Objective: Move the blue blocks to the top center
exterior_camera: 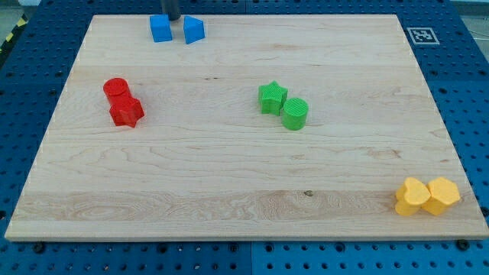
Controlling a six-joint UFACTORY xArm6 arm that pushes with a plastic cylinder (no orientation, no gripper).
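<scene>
In the camera view, a pale wooden worktop (229,168) fills most of the frame, lying on a blue perforated base (474,92) that shows around its edges. My tip (173,21) comes down from the view's top edge as a dark rod and ends at the worktop's far edge, in the gap between the two blue blocks and slightly behind them. There are no fingers on this arm, so nothing is gripped; the rod simply stands beside the blocks, and I cannot tell whether it touches either one. The blue cube (160,28) sits just to the view's left of the tip, and the blue wedge-shaped block (193,30) sits just to its right; the two are near each other but apart (both lie at the view's top, left of the centre line). Further down on the view's left, a red cylinder (116,88) touches a red star-shaped block (127,111) just below it. Near the middle, a green star (272,97) touches a green cylinder (295,113) at its lower right. In the view's bottom right corner, a yellow heart-like block (412,195) and a yellow hexagonal block (443,194) sit side by side, touching. A black-and-white marker tag (422,34) lies on the base past the worktop's top right corner.
</scene>
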